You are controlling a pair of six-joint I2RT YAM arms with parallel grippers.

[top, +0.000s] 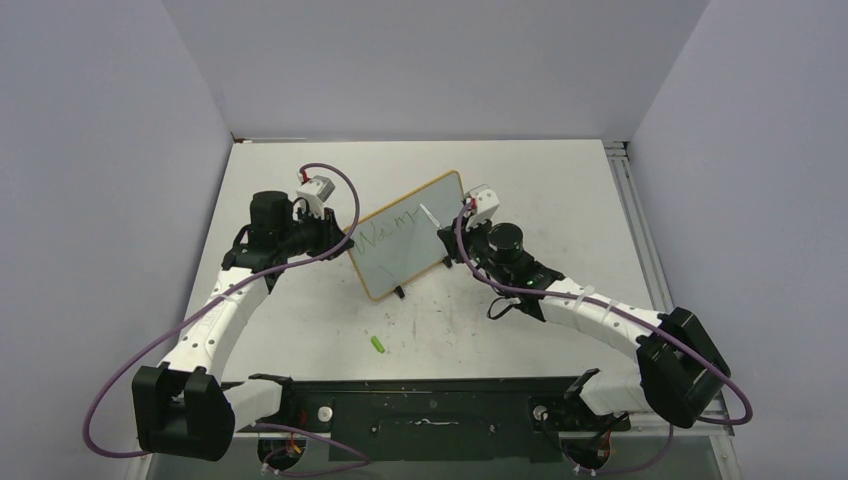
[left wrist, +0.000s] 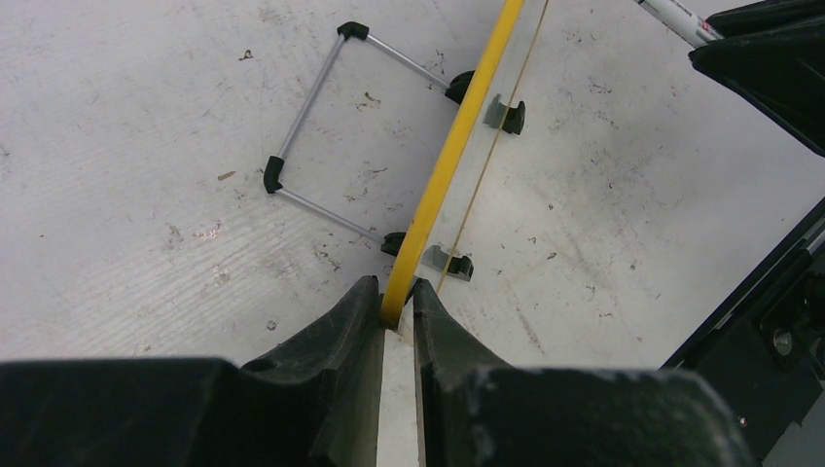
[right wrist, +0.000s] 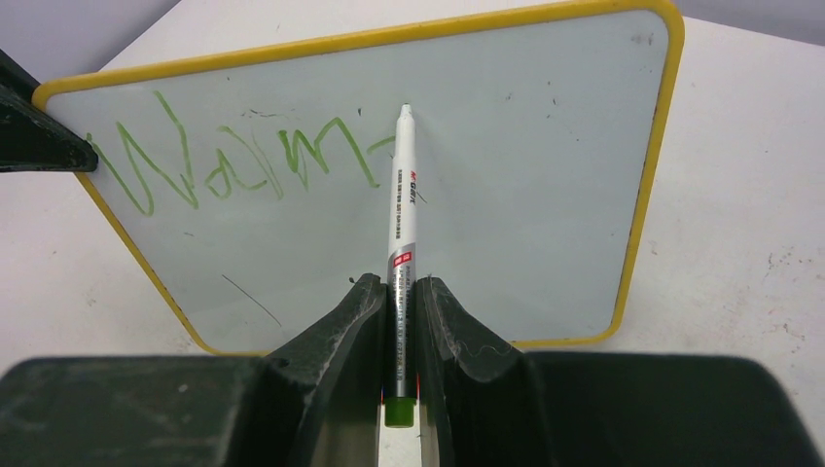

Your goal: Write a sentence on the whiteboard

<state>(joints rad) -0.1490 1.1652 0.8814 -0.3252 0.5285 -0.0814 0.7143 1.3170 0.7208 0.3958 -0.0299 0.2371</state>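
The whiteboard (top: 420, 258) stands tilted on the table, yellow-framed with black feet. My left gripper (top: 340, 240) is shut on its left edge, and in the left wrist view (left wrist: 397, 292) the yellow frame (left wrist: 448, 165) sits between the jaws. The sentence (right wrist: 233, 161) is one line of green writing on the board's (right wrist: 545, 195) upper left, ending in a dash. My right gripper (right wrist: 401, 282) is shut on a white marker (right wrist: 403, 204), whose tip touches the board at the dash's right end. From above, that gripper (top: 450, 235) is at the board's right side.
A small green marker cap (top: 378, 344) lies on the table in front of the board. The board's wire stand (left wrist: 311, 107) rests on the table behind it. Walls close the table at back and both sides.
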